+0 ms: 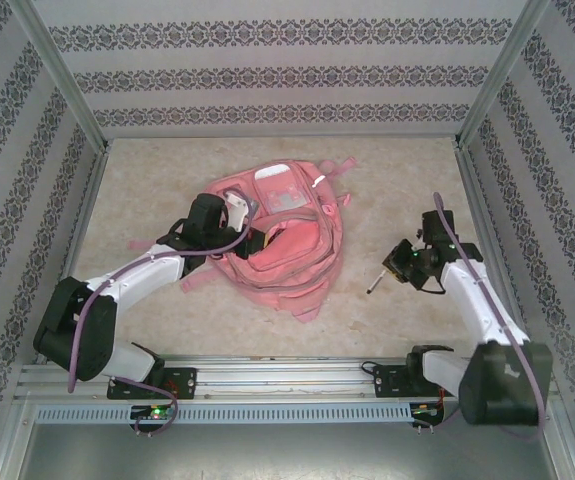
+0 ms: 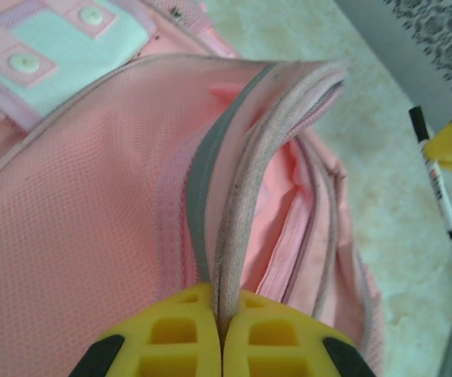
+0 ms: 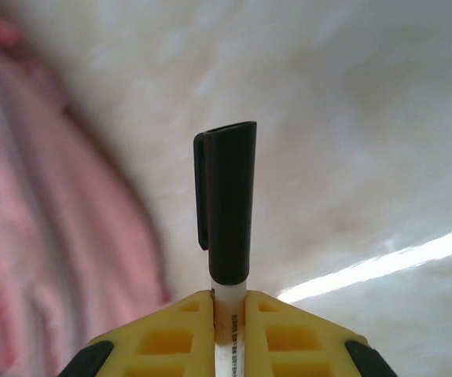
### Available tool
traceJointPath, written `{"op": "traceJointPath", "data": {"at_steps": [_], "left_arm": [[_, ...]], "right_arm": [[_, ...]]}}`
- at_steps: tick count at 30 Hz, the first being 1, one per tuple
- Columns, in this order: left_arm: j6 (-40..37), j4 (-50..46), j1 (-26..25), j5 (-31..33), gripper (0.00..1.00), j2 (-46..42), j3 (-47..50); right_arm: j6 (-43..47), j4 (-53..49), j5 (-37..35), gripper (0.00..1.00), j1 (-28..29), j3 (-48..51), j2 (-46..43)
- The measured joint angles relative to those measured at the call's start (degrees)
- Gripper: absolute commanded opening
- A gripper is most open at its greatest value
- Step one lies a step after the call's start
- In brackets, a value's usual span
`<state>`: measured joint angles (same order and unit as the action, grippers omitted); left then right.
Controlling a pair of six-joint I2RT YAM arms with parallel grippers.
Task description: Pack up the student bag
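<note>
The pink student bag (image 1: 282,250) lies in the middle of the table with its main opening gaping. My left gripper (image 1: 250,240) is shut on the bag's zip rim (image 2: 245,181) and holds that edge up, so the pink lining (image 2: 284,204) shows. To the right of the bag, my right gripper (image 1: 395,266) is shut on a white marker with a black cap (image 1: 377,283), just above the table. In the right wrist view the yellow fingers (image 3: 170,334) pinch the white barrel, the cap (image 3: 227,204) sticks out ahead, and the bag (image 3: 37,236) is a blur at the left.
Patterned walls (image 1: 27,180) close in the beige table (image 1: 387,190) on the left, back and right. An aluminium rail (image 1: 287,385) with both arm bases runs along the near edge. There is bare tabletop between the bag and the right gripper.
</note>
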<state>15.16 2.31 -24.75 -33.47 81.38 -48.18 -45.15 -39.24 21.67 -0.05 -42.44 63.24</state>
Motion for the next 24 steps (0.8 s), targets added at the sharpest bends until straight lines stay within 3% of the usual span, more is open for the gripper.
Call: {"op": "traceJointPath", "data": {"at_steps": [4, 9, 11, 13, 15, 19, 24], "left_arm": [[3.82, -0.66, -0.72, -1.84, 0.0, 0.59, -3.17], [7.02, -1.75, -1.84, -3.45, 0.0, 3.19, -7.1], [7.67, -2.19, -2.25, -3.69, 0.0, 4.24, -8.66], [8.15, -2.32, -2.62, -3.87, 0.0, 4.9, -9.57], [8.85, -2.29, -2.82, -4.02, 0.0, 5.11, -9.7], [10.03, -2.21, -2.95, -4.04, 0.0, 5.16, -9.7], [10.82, -2.1, -2.93, -3.8, 0.0, 5.16, -9.7]], "right_arm": [[-11.91, 4.07, 0.15, 0.11, 10.71, -0.59, -3.91], [-24.52, 11.1, -8.11, 0.09, 24.33, -2.6, -2.12], [-28.13, 13.99, -10.75, 0.1, 26.51, -4.46, 0.59], [-31.23, 17.25, -12.98, 0.16, 27.54, -7.02, 4.79], [-33.4, 19.06, -14.51, 0.37, 28.22, -10.14, 8.96], [-37.07, 21.99, -16.28, 0.6, 29.77, -15.78, 16.83], [-38.34, 21.35, -16.31, 0.61, 31.08, -19.23, 21.22]]}}
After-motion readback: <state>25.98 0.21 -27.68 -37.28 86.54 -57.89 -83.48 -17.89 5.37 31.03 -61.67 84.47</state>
